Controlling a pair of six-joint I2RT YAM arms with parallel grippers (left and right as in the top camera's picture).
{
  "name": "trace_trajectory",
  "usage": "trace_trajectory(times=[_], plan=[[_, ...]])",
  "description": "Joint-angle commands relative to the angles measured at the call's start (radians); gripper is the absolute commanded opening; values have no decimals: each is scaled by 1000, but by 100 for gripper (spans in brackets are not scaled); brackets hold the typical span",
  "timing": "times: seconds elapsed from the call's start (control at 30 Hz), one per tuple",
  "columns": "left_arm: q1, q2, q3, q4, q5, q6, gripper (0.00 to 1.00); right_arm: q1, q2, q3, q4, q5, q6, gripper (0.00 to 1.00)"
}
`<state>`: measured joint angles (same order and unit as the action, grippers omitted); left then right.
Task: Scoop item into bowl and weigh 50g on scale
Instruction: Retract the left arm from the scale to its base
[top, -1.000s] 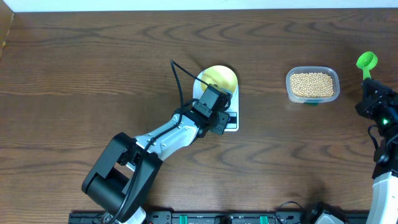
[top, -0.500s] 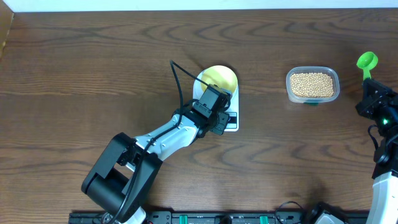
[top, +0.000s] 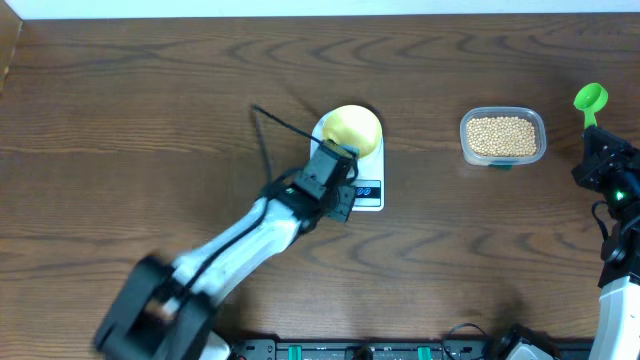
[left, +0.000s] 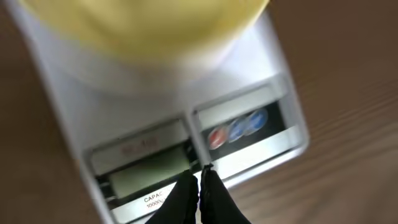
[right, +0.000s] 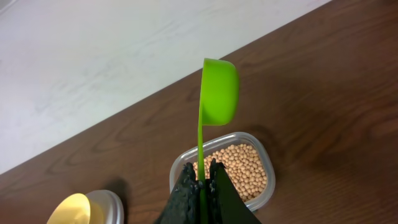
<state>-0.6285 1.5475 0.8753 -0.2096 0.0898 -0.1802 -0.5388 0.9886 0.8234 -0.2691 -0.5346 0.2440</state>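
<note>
The left hand (left: 199, 182), fingers pinched together and holding nothing, is lifting away from the front of the scale (left: 62, 106), between its display and buttons; this looks like the switching-on or zeroing step. The bowl (top: 352, 127) sits on the scale, seemingly empty. The right hand (right: 200, 180) clamps the green scoop (right: 219, 90) upright near the tub (right: 245, 136) of beans (right: 239, 171). Next, the scoop must dip into them.

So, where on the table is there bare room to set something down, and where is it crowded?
Bare table: the far left corner, away from the scale, and the gap between bowl and tub. Crowded: the shut left gripper is rising over the scale's front; the right gripper holds the scoop beside the tub.
</note>
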Motion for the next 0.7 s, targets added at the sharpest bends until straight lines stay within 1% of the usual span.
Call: trace_trajectory(times=[0.0,0.13,0.3,0.33,0.37,0.4,0.47,0.5,0.53,0.57,0.6,0.63,0.67], plan=[[13,-198,13,8,-24,-28,7,10,0,15,-1,5,-13,1],[86,-400,13,-14,-54,-28,7,10,0,15,-2,5,-13,1],[268,-604,13,-121,-175,-28,8,10,0,15,-10,5,-13,1],[299,-627,13,-138,-189,-28,9,10,0,15,-13,5,-13,1],[337,-650,13,-160,-203,-28,17,10,0,15,-16,5,-13,1],[379,-673,13,-185,-217,-27,22,10,0,15,-20,5,-13,1],[446,-701,13,-226,-223,-27,22,9,0,15,-21,6,-14,1],[476,-709,13,-246,-223,-27,25,9,0,15,-21,8,-14,1],[508,-714,13,-270,-223,-27,37,9,0,15,-21,14,-14,1],[531,-715,13,-291,-223,-27,54,9,0,15,-21,25,-14,1],[551,-713,13,-313,-222,-27,67,8,0,15,-23,39,-14,1],[566,-711,13,-333,-222,-27,98,8,0,15,-23,59,-14,1],[579,-706,13,-350,-222,-27,98,8,0,15,-23,89,-14,1]])
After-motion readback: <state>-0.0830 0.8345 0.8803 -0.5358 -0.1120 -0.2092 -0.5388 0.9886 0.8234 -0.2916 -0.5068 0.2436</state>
